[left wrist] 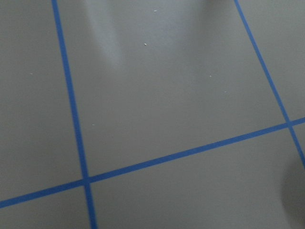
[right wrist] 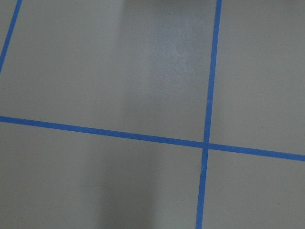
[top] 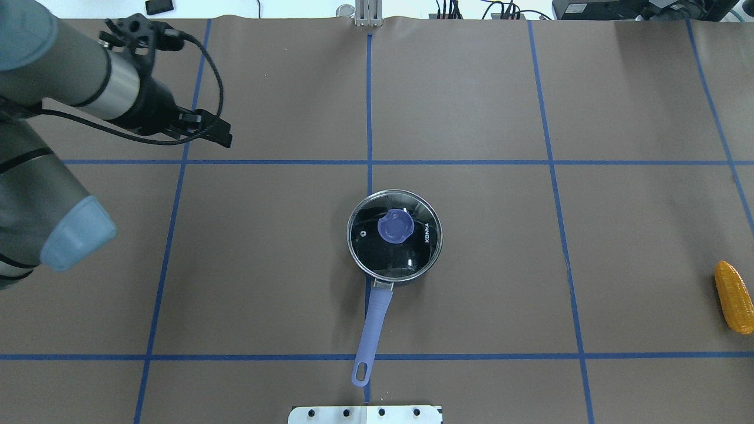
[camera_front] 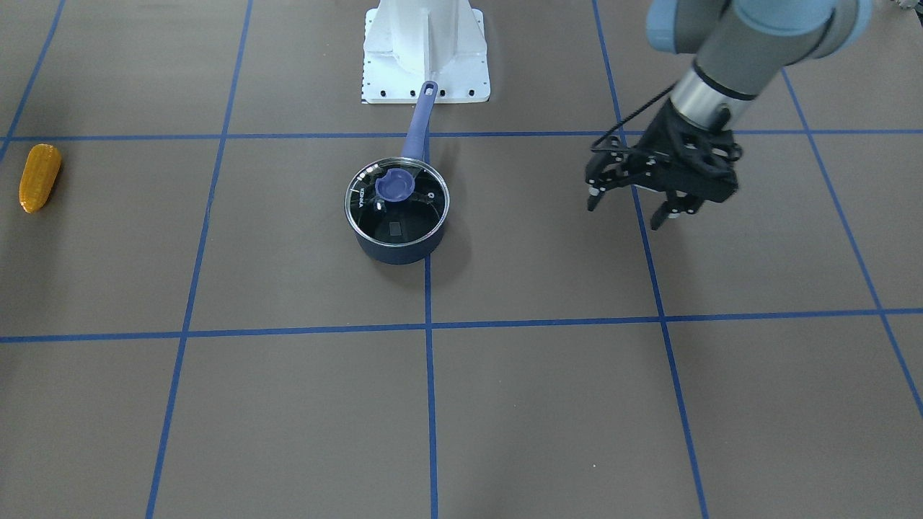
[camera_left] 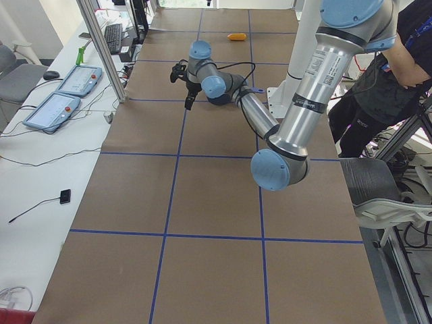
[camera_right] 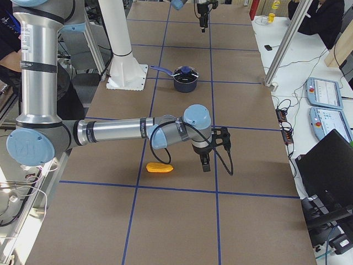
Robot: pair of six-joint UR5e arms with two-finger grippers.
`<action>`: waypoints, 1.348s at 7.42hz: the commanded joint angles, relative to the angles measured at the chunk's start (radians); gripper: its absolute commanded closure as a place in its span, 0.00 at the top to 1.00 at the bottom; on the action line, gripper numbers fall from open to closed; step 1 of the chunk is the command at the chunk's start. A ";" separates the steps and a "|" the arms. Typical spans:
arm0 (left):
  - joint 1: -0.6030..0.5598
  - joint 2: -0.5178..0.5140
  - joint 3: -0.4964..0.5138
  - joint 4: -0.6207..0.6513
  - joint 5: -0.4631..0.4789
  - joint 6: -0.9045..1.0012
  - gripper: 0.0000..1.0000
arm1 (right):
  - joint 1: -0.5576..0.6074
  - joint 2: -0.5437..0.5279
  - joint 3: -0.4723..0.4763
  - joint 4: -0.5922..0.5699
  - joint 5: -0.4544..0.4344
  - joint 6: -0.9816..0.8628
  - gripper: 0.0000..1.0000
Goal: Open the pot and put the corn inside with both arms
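The pot [camera_front: 396,252] stands closed under its glass lid [camera_front: 425,205] and, through the glass, seems to hold nothing; it sits well apart from the left gripper [camera_front: 626,215], which hangs spread and empty. The corn [camera_right: 159,167] lies near the right gripper [camera_right: 205,164], on its robot-ward side; that gripper is parted.

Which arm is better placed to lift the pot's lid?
Left. Its open black hand hovers nearer the glass lid with blue knob; the right hand hangs by the yellow corn cob.
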 commanded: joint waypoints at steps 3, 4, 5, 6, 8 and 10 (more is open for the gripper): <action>0.350 -0.354 0.068 0.286 0.259 -0.319 1.00 | -0.001 -0.009 -0.003 0.005 0.001 0.002 1.00; 0.370 -0.425 0.161 0.285 0.272 -0.344 1.00 | -0.001 -0.009 -0.003 0.011 0.000 0.002 1.00; 0.373 -0.485 0.255 0.279 0.286 -0.371 1.00 | -0.001 -0.009 -0.004 0.011 0.000 0.002 1.00; 0.376 -0.497 0.281 0.277 0.298 -0.379 1.00 | -0.001 -0.009 -0.004 0.011 0.000 0.002 1.00; 0.376 -0.493 0.337 0.275 0.298 -0.422 0.99 | -0.003 -0.009 -0.004 0.011 0.001 0.002 1.00; 0.376 -0.497 0.348 0.262 0.297 -0.448 0.99 | -0.005 -0.009 -0.004 0.011 0.000 0.002 1.00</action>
